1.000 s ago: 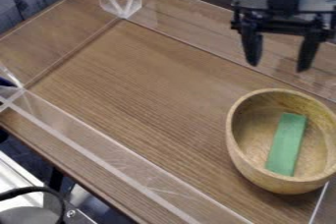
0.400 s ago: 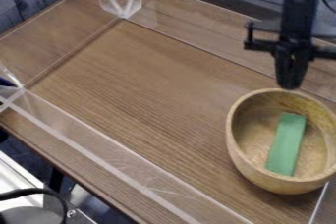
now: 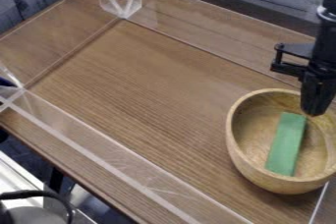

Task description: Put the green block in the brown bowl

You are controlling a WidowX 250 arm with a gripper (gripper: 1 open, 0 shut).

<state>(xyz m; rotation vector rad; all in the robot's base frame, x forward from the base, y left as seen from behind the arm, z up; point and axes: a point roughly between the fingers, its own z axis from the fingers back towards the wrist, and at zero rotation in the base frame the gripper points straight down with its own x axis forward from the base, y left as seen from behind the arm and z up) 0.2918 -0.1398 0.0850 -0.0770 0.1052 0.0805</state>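
Note:
The green block point(image 3: 288, 142) lies flat inside the brown bowl point(image 3: 245, 143), a round tan wooden bowl at the lower right of the table. My black gripper point(image 3: 316, 103) hangs straight down over the bowl's far right rim, just above the block's upper end. Its fingers are pressed together, shut on nothing. The block lies free of the gripper.
The wooden tabletop point(image 3: 144, 81) is ringed by low clear plastic walls point(image 3: 79, 135). A folded clear corner piece point(image 3: 121, 0) stands at the far left. The table's front edge runs across the lower left, well away from the bowl.
The gripper went from wide open to shut. It moved right and down, from behind the bowl to above the bowl's right side. The block stayed in the bowl.

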